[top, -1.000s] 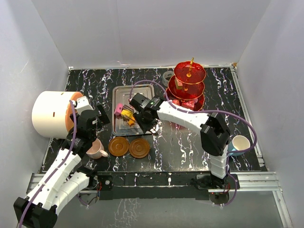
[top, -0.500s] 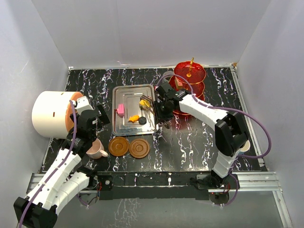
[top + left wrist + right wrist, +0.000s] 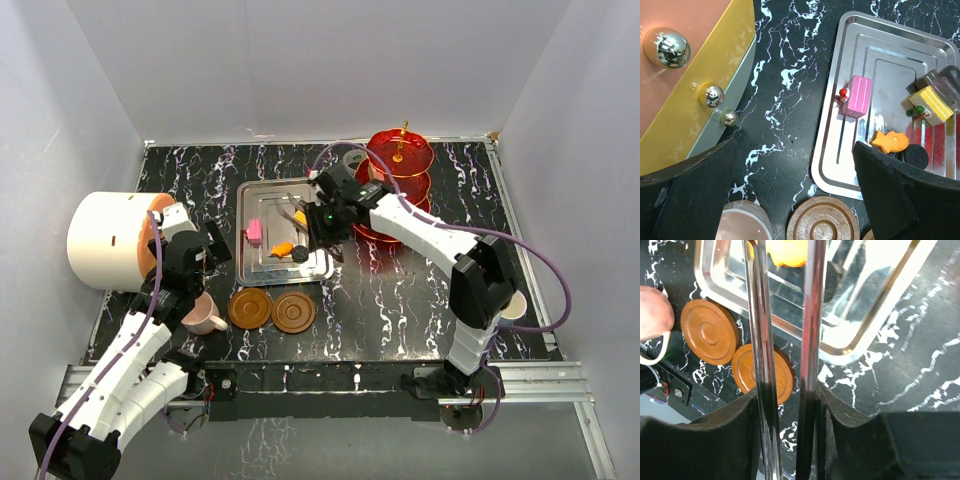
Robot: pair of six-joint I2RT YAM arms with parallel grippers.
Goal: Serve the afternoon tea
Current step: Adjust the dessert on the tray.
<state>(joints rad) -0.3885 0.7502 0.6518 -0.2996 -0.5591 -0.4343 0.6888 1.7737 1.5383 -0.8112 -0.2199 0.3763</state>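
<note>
1. Top view: the right end effector hangs over the silver tray, just beside the red three-tier stand. The pink cup stands on the counter near the white drum. Two brown saucers sit just right of the cup. The blue cup is far right, partly hidden.
2. Left wrist view: the left end effector gapes wide and holds nothing, with the pink cup low between its fingers. Four sweets lie on the tray: pink, yellow, orange and black.
3. Right wrist view: the right end effector is clamped on metal tongs. Their blades are slightly apart above the saucers and the tray rim. The tips are out of frame, so any load cannot be told.
</note>
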